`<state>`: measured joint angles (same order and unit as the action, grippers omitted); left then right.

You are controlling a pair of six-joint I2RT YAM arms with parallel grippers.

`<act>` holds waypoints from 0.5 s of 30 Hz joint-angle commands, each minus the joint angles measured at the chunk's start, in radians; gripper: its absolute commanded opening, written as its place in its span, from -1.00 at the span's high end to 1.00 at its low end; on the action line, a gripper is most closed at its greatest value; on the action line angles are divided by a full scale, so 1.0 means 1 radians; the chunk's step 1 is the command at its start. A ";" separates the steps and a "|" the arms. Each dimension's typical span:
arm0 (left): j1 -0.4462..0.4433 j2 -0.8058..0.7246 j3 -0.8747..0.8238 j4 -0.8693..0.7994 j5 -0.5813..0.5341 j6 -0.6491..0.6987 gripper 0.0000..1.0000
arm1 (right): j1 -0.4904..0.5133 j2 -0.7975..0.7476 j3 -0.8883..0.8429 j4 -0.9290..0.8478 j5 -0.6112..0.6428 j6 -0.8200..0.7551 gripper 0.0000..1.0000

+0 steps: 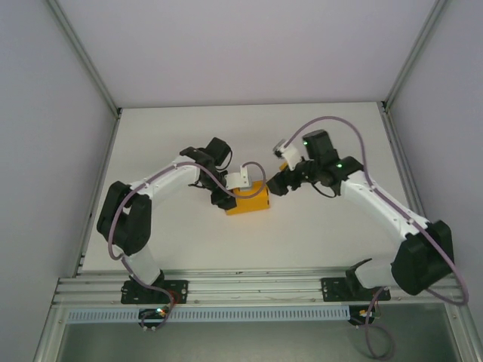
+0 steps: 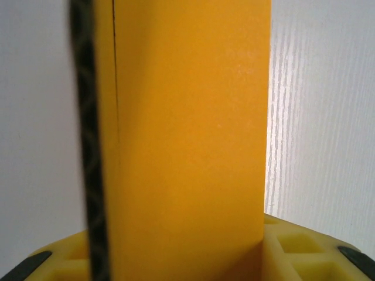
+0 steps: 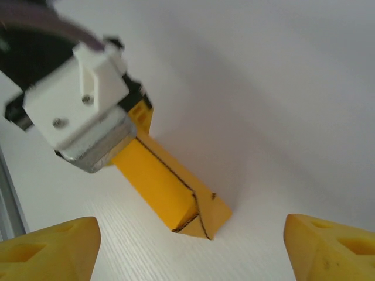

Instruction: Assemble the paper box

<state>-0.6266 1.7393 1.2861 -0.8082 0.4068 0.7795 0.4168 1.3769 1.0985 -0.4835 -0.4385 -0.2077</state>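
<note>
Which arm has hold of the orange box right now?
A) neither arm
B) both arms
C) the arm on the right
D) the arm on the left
D. The left gripper is clamped on the paper box, whose orange card sits between its fingers in the left wrist view, while the right gripper stands open with nothing between its fingertips.

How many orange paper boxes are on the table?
1. The paper box lies in the middle of the table, its left end gripped by the left end effector; the right end effector stands open beside its right end. None looks hidden.
</note>
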 commanded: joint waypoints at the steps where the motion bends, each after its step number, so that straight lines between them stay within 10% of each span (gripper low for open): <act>1: 0.004 0.013 0.027 -0.065 0.030 0.037 0.16 | 0.028 0.069 0.038 -0.099 0.130 -0.093 -0.61; 15: 0.002 0.048 0.053 -0.071 -0.003 0.020 0.16 | 0.059 0.156 0.073 -0.065 0.063 -0.093 0.17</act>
<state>-0.6270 1.7699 1.3197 -0.8471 0.4049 0.7830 0.4706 1.5192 1.1496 -0.5388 -0.3714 -0.2958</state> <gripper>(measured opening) 0.423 0.419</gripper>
